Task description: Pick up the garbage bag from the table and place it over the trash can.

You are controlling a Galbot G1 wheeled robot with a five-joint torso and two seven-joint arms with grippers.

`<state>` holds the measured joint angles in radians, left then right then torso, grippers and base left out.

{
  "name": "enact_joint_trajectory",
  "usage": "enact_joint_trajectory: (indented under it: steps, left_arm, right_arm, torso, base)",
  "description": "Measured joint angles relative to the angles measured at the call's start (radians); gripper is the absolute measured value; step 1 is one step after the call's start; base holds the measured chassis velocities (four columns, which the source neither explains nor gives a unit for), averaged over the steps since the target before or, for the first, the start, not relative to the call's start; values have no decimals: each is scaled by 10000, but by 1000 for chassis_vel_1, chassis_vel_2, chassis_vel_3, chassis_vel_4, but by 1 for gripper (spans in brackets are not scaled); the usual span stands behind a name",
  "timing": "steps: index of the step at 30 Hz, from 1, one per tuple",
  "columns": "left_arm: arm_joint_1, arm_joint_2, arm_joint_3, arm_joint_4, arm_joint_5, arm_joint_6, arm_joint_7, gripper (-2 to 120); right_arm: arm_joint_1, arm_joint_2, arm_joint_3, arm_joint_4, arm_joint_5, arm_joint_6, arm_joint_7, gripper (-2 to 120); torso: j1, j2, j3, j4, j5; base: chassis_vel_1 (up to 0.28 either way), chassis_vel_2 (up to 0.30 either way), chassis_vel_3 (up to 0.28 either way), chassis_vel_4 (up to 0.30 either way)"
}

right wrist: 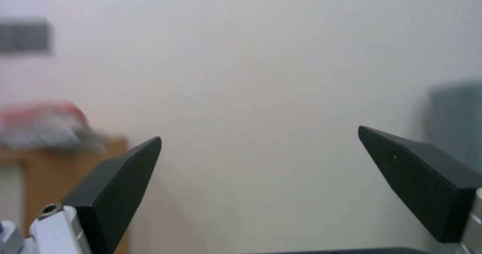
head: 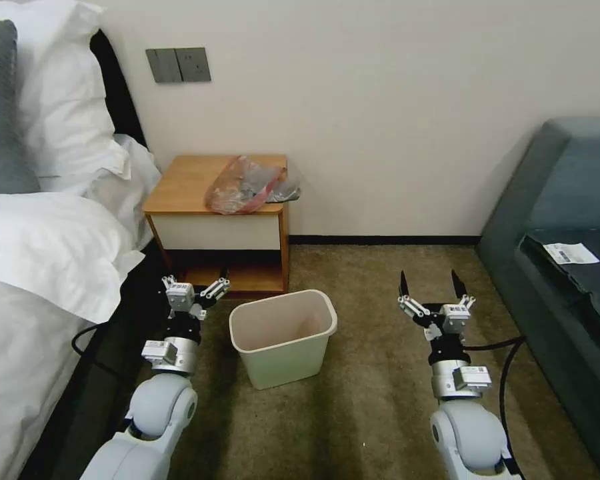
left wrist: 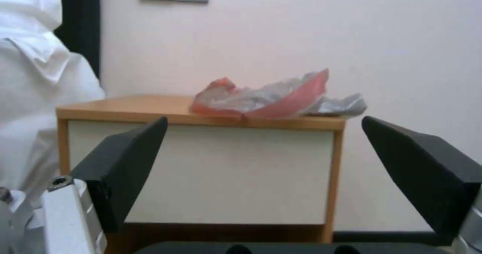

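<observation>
— While the garbage bag [head: 250,184] lies crumpled on the desk [head: 183,187], toward its right front edge, where do the tools stand?
— Both well above the carpet. The left tool [head: 195,285] sits before the desk, fingers spread, empty. The right tool [head: 432,285] is well right of the trash can [head: 283,337], fingers likewise apart, empty.
— And the can?
— Upright on the floor, just before the desk.
</observation>
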<state>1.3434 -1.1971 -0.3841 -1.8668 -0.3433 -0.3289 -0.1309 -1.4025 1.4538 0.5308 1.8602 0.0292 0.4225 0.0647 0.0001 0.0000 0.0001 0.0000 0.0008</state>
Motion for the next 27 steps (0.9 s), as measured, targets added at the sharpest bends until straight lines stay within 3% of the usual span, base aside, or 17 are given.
enact_joint_trajectory:
  steps: [4,7,10,16,19,27]
  left_arm:
    - [209,-107,24,-225,122,-26,153,97]
    - [326,-277,46,-282,491,-89,173,97]
    - [379,-455,46,-345,621,-90,150,97]
    - [569,-711,-16,-476,710,-104,120,97]
    - [641,-752,-62,-492,819,-216,121,97]
    - [658,-788,-93,-495,860,-286,134,97]
  right_arm:
    - [264,-291,-152,118,778,373,-906,100]
    - [669,-717,-503,4,2244,496,-2203,100]
    - [1193,-1053,-940,-261,2917,302,-2498,100]
    - [2486,-1426,-2064,-895,3720,-622,-2397,100]
    - [3436,-1461,-3067,-1351,4502,-1349,-1714,100]
    - [5045,-1387,-4593,-2160,6070,-2305,-353,100]
  torso:
    - [0,0,0,1,-4]
    - [-1,0,0,0,-7]
    - [0,0,0,0,-9]
    - [-1,0,0,0,-9]
    - [0,0,0,2,-9]
    - [-1,-1,0,-2,-10]
  base:
    - [0,0,0,0]
    - [0,0,0,0]
    - [0,0,0,0]
    - [0,0,0,0]
    - [0,0,0,0]
    - [0,0,0,0]
